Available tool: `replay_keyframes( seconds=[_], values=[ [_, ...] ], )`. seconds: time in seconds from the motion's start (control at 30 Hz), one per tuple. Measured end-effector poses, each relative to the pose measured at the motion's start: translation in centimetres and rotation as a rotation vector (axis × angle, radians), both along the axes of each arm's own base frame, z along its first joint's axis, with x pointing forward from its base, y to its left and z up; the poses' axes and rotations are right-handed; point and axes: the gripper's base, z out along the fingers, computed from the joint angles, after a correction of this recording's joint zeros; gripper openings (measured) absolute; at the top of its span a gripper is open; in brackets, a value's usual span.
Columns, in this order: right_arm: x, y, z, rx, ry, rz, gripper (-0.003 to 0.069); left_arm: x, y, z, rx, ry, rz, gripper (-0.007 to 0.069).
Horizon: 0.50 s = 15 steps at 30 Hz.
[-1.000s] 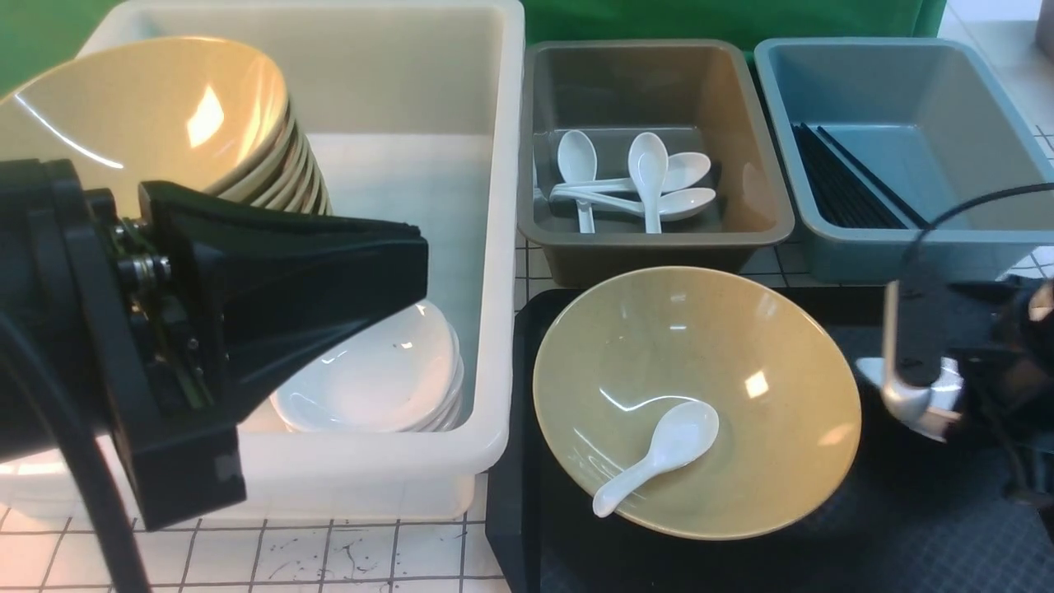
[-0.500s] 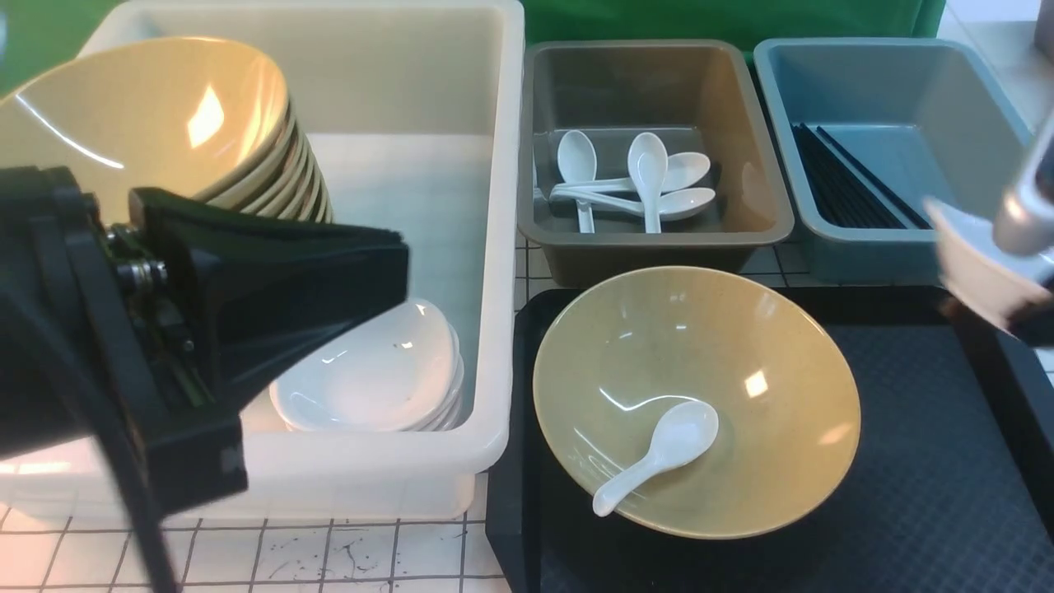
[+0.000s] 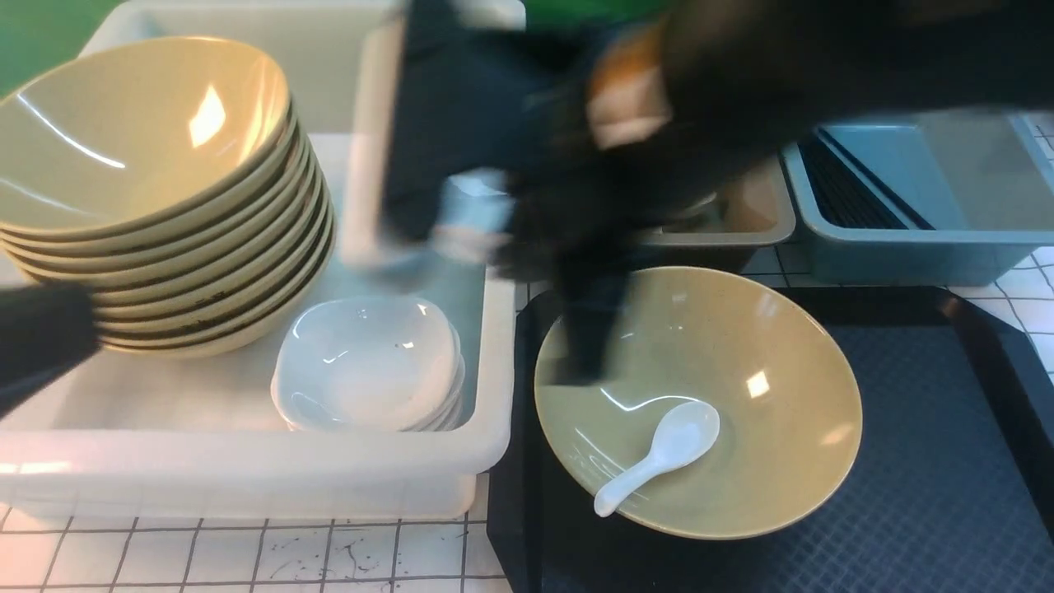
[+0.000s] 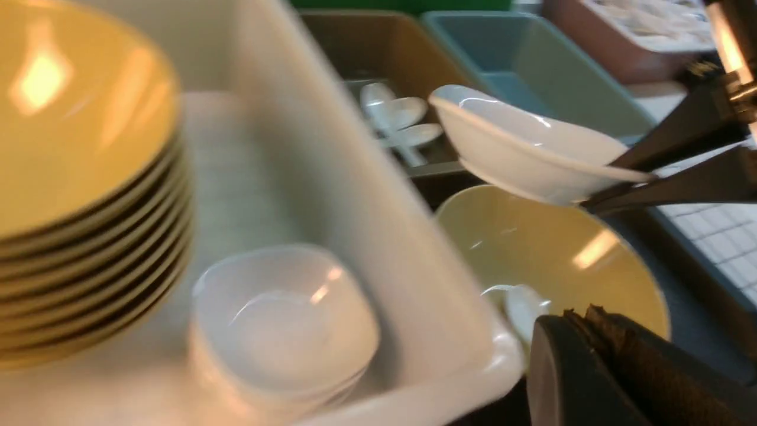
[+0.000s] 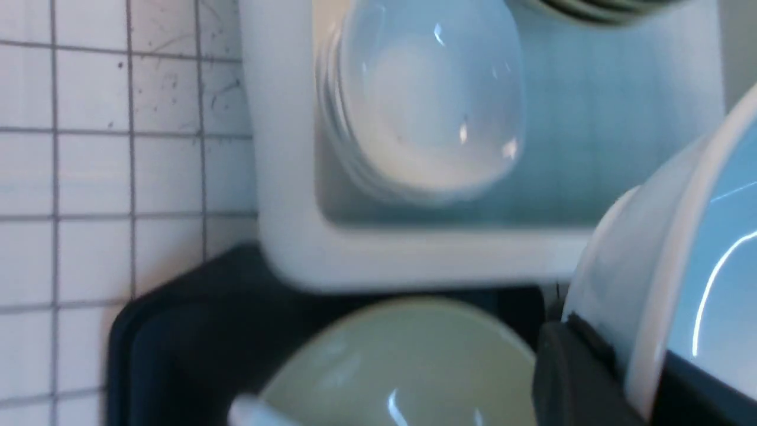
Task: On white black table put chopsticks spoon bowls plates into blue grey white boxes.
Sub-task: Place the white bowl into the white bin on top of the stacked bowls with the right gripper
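Light: bright, even, overhead | Glare: white hotspots on stacked bowls [image 3: 165, 165] left of right gripper [image 4: 609, 183], and on lone bowl [image 3: 741, 395] beneath it | Blur: right arm [image 3: 659, 123] a dark smear in front view; both wrist views soft | Cast: right wrist bluish, left wrist yellow | Sharpest: lone bowl and stacked bowls in front view

We see a green backdrop [image 3: 33, 25] behind the workspace, and the same green runs along the far edge in the left wrist view. The table [image 3: 247, 552] is white, with a thin black grid and dark scuffs. A black diamond-textured tray [image 3: 922, 494] lies on its right part. The left wrist view catches a blurred reddish-brown bin [image 4: 568, 53] with pale contents. The light is bright and cool, coming from above.
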Motion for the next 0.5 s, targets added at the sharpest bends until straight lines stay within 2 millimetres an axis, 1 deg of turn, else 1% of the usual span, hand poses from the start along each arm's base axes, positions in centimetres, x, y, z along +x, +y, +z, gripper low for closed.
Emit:
replay_keyframes(
  seconds=[0.07,0.13,0.17,0.2,0.23,0.27,0.37,0.5],
  values=[
    [1.5,2.5,-1.6,-0.022,-0.004,0.026,0.0054,-1.2,1.1,-0.3,-0.008,0.037,0.061,-0.0001],
    [2.5,3.8,-3.0,-0.042,0.004,0.035,0.0055,-1.6,1.5,-0.4,-0.008,0.042,0.079,-0.0001],
    [3.4,5.1,-4.4,-0.055,0.009,0.04,0.0055,-2.1,2.0,-0.5,-0.012,0.042,0.094,-0.0001],
    [3.8,5.5,-4.9,-0.061,0.01,0.044,0.0055,-2.4,2.1,-0.5,-0.015,0.039,0.099,-0.0001],
    [4.4,6.4,-5.9,-0.069,0.011,0.052,0.0055,-2.7,2.3,-0.5,-0.023,0.033,0.103,-0.0001],
    [4.7,6.9,-6.7,-0.08,0.018,0.054,0.0055,-2.8,2.4,-0.5,-0.026,0.029,0.105,-0.0001],
    [5.4,7.9,-8.3,-0.087,0.021,0.059,0.0055,-3.1,2.6,-0.5,-0.032,0.023,0.106,-0.0001],
    [5.9,8.6,-10.5,-0.111,0.057,0.051,0.0055,-3.1,2.6,-0.5,-0.032,0.026,0.107,-0.0001]
  ],
)
